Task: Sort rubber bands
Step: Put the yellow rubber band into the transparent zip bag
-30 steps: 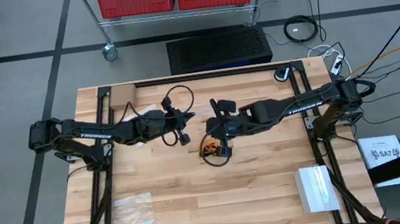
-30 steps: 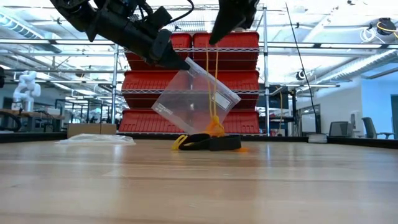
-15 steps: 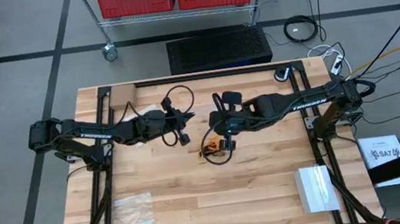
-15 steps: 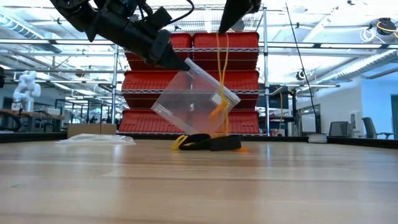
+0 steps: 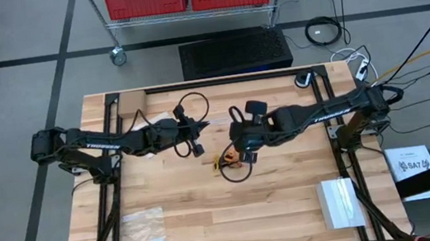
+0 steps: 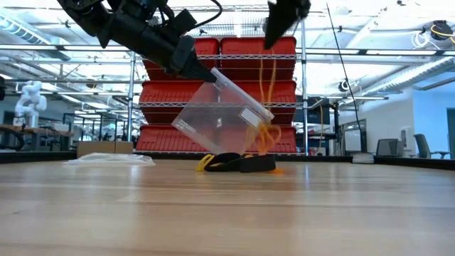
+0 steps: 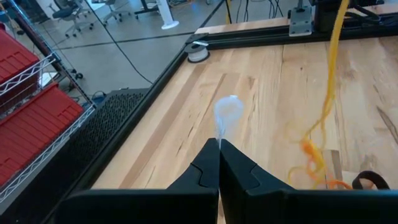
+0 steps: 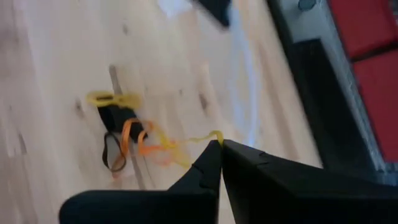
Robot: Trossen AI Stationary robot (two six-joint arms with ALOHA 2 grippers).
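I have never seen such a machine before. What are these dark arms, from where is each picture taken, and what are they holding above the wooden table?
This is a robot with two dark arms at a wooden table. One picture looks straight down from above, one looks level across the table top, and two come from cameras on the arms' wrists.

The left hand is shut on the top edge of a clear plastic bag and holds it in the air. The right hand is shut on a yellow-tan rubber band, which hangs down stretched, with orange bands tangled at its lower end beside the bag.

On the table under them lies a small pile of rubber bands, yellow, orange and black. Another clear bag lies flat near the table's front left corner, and a white box near its front right.
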